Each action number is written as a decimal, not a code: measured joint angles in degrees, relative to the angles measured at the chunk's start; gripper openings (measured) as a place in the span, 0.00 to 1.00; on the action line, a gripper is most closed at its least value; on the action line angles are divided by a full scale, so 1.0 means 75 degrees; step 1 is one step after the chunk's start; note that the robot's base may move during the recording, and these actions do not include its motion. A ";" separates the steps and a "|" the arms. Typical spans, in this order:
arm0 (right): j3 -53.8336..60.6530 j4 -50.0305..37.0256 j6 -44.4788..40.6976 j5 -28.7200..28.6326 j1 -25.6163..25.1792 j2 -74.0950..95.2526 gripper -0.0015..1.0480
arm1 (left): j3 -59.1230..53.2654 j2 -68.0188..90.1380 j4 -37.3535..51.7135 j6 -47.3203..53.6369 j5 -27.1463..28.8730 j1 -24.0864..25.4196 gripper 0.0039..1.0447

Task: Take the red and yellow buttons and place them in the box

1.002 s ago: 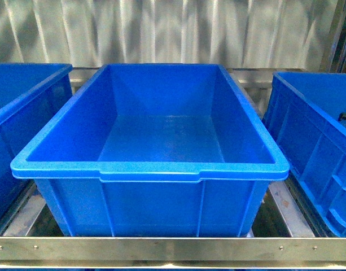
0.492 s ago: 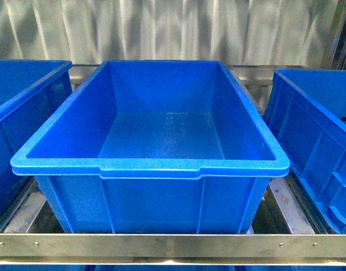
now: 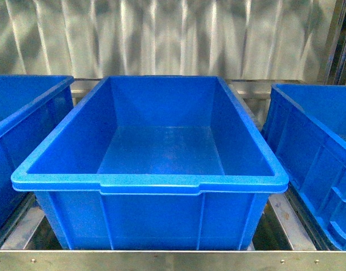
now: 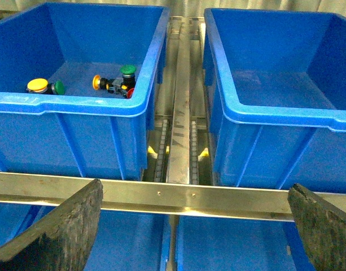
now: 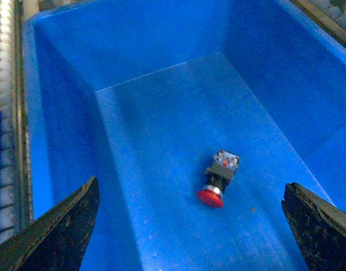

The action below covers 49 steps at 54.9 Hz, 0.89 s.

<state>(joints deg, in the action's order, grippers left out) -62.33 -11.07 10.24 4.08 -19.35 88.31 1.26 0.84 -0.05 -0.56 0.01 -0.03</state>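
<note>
With jaws spread and empty, the right gripper (image 5: 187, 237) hangs above a red push-button (image 5: 217, 186) lying in a blue crate (image 5: 65, 113), while the left gripper (image 4: 195, 226) faces a second crate (image 4: 77, 135) holding yellow push-buttons (image 4: 37, 85)

blue box (image 3: 150, 182) | red button (image 5: 211, 197), black-grey body | yellow button (image 4: 37, 85) | green button (image 4: 127, 70)

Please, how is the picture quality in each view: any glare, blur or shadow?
Front view: sharp, with streaky glare on the shiny wall behind the middle box. Left wrist view: left gripper edges soft. Right wrist view: pale sheen on the box floor; red button clear.
</note>
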 joint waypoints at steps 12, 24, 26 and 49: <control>0.4307 -0.2588 -0.1145 -0.2192 0.0866 -0.3765 0.55 | 0.0000 0.0000 0.0000 0.0000 -0.0003 0.0000 0.93; 0.6508 -0.0560 -0.1323 -0.0656 0.2535 -0.7525 0.13 | 0.0000 0.0000 0.0000 0.0003 0.0000 0.0000 0.93; 0.6610 -0.0312 -0.1320 -0.0589 0.2538 -0.7933 0.08 | 0.0000 0.0000 0.0000 0.0000 0.0000 0.0000 0.93; 0.7641 0.0093 -0.1341 -0.0536 0.2553 -0.9702 0.03 | 0.0000 0.0000 0.0000 0.0000 0.0000 0.0000 0.93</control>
<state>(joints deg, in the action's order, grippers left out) -5.02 -10.37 0.19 0.05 -0.21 15.55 1.26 0.84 -0.05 -0.56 0.01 -0.03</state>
